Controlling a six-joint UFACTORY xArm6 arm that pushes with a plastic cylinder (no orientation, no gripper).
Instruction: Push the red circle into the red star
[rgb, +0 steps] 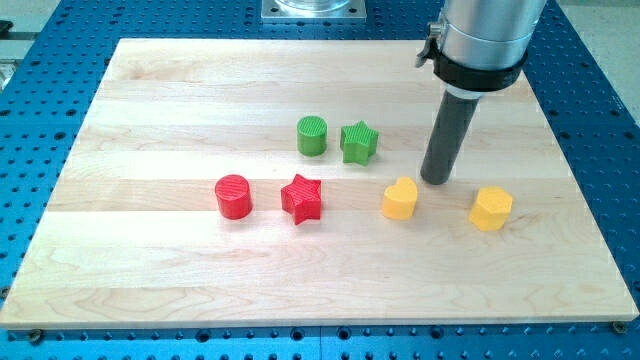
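Note:
The red circle (233, 196) sits on the wooden board left of centre. The red star (301, 198) lies just to its right, with a small gap between them. My tip (435, 181) rests on the board well to the right of both, just above and right of the yellow heart (400, 199). The rod rises from the tip toward the view's top right. The tip touches no block.
A green circle (312, 135) and a green star (358, 142) stand side by side above the red star. A yellow hexagon (491, 208) lies right of the tip. The board (150, 280) sits on a blue perforated table.

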